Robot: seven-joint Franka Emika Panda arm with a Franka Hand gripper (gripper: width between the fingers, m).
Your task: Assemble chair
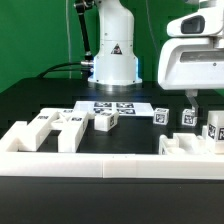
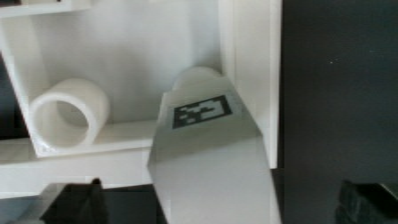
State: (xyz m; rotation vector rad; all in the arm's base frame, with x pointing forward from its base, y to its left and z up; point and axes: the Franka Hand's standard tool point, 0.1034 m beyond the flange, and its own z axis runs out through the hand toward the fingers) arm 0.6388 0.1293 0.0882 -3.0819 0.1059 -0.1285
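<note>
The chair is lying mostly in loose pieces, but one leg is standing in the seat's socket, so the assembly appears to be under way. One cluster of chunky tagged parts (image 1: 55,127) is sitting toward the exterior view's left, a single tagged block (image 1: 105,120) is resting near the middle, and several smaller tagged pieces (image 1: 187,118) are standing toward the exterior view's right, under the arm.

The end effector (image 1: 193,103) is hanging over that right-hand group with its fingers spread wide apart and a standing chair leg between them. In the wrist view, the end effector (image 2: 222,200) is looking down on a thick chair leg (image 2: 210,150) with 1 tag, standing upright in the seat. The dark fingertips (image 2: 71,200) are showing at either side of the leg. Whether they are touching it cannot be told, but they are not clamping it. A white round socket of the seat is showing just beside the leg, in a white corner.

Judging from this, screwing a leg into the seat is the step in hand, and the other joints are left to do.

The worktop (image 1: 30,100) is showing as a flat black surface. The marker board (image 1: 115,108) is lying flat in front of the white robot base (image 1: 112,55), and a low white border wall (image 1: 100,162) is running along the near edge. A green backdrop (image 1: 40,35) is closing off the room behind.
</note>
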